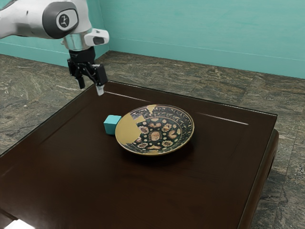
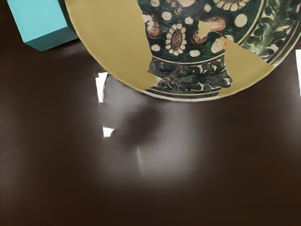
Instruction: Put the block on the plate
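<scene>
The black gripper point(image 1: 90, 87) hangs above the table's far-left part in the exterior view, its two fingers apart with nothing between them. A small teal block point(image 1: 112, 125) rests on the table, close beside the plate's rim; whether they touch, I cannot tell. The round patterned plate point(image 1: 157, 130) has a plain tan section on the side toward the block. In the wrist view the block point(image 2: 42, 23) is partly cut off at a corner, alongside the tan part of the plate point(image 2: 110, 42).
The dark brown table point(image 1: 119, 191) carries both things, and its raised edge point(image 1: 205, 101) runs along the far side. A white object point(image 1: 19, 224) is partly visible at the exterior view's lower left. Teal walls point(image 1: 200, 33) stand beyond the stone floor.
</scene>
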Robot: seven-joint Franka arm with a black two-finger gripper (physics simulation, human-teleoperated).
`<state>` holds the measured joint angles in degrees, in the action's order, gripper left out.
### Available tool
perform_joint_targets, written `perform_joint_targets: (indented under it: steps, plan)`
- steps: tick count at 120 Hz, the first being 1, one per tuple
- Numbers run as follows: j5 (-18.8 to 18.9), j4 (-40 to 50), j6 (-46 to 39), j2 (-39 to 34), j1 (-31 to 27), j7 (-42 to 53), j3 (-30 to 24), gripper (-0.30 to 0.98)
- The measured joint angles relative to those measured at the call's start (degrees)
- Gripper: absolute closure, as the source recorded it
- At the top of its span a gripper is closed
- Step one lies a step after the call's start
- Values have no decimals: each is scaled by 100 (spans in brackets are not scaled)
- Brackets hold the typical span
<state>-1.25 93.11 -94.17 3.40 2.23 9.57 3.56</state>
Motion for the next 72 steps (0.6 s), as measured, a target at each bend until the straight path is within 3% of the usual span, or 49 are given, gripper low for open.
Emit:
perform_joint_targets:
  steps: [21, 39, 57, 72]
  plan:
    - [-45, -7, -246, 242, 71, 85, 33, 0]
    - [-47, -482, -475, 1059, 140, -132, 215, 0]
    - [-164, -1203, -771, 2088, 398, -726, 890, 0]
    - [-261, -1276, -1146, 2352, 427, -1695, 978, 0]
